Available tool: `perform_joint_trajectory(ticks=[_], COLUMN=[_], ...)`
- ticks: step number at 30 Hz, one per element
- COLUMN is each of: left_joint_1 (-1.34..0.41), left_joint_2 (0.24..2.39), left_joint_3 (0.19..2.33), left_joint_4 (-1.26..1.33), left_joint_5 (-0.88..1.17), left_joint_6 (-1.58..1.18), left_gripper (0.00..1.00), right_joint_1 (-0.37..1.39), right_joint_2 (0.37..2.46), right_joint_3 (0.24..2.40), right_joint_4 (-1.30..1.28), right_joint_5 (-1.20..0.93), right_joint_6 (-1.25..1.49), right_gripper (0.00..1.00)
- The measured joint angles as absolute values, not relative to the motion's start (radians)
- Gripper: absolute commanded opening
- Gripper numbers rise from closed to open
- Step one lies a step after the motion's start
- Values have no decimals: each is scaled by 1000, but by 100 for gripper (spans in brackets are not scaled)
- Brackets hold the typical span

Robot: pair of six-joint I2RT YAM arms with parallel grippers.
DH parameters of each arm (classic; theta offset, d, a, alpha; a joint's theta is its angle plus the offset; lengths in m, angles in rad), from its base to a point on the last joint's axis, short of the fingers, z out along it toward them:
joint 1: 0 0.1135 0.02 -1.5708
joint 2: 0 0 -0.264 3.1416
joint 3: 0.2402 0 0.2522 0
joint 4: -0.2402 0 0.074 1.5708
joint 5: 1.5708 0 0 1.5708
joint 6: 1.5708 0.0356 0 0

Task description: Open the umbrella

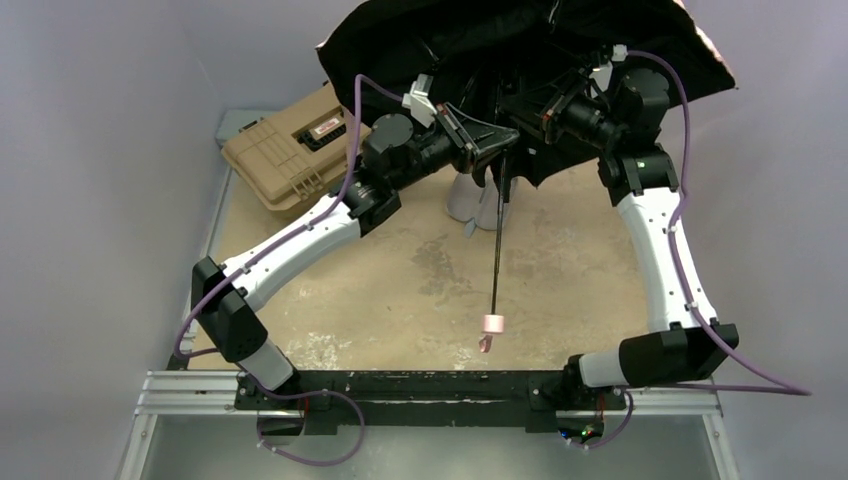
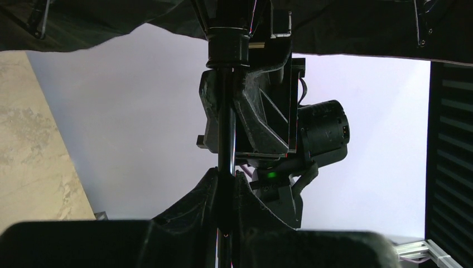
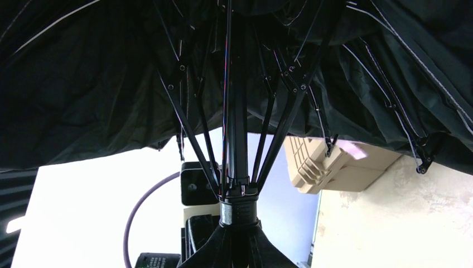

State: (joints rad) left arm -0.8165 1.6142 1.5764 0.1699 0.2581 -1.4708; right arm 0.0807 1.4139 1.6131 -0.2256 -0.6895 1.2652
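Note:
The umbrella's canopy (image 1: 480, 40) is spread at the top of the top view, black lining facing me, with a pale pink edge at the upper right. Its thin black shaft (image 1: 497, 245) hangs down to the small pink handle (image 1: 492, 323) above the table. My left gripper (image 1: 503, 140) is shut on the shaft just below the canopy; in the left wrist view the fingers (image 2: 226, 190) clamp the shaft (image 2: 225, 128). My right gripper (image 1: 530, 108) is shut on the runner collar (image 3: 239, 215) at the base of the ribs (image 3: 284, 123), under the canopy.
A tan hard-shell toolbox (image 1: 290, 148) lies at the back left of the beige table top (image 1: 420, 280); it also shows in the right wrist view (image 3: 329, 162). A white object (image 1: 465, 200) stands under the canopy near the shaft. Grey walls surround the table.

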Motion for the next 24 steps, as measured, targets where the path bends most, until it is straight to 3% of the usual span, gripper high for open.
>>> perform_joint_trajectory(ticks=[14, 17, 24], left_joint_1=[-822, -869, -942], left_joint_2=[1620, 1607, 1625], left_joint_3=[1677, 1682, 1686], left_joint_4=[56, -40, -108], left_joint_5=[219, 361, 416], left_joint_6=[-1386, -1356, -1341], left_gripper=[0, 0, 0], right_joint_1=[50, -17, -71], right_joint_2=[1504, 1573, 1604], right_joint_3=[1729, 1827, 1843], right_joint_4=[-158, 1, 91], right_joint_5=[-731, -469, -346], right_joint_6=[1367, 1426, 1486], right_gripper=[13, 13, 14])
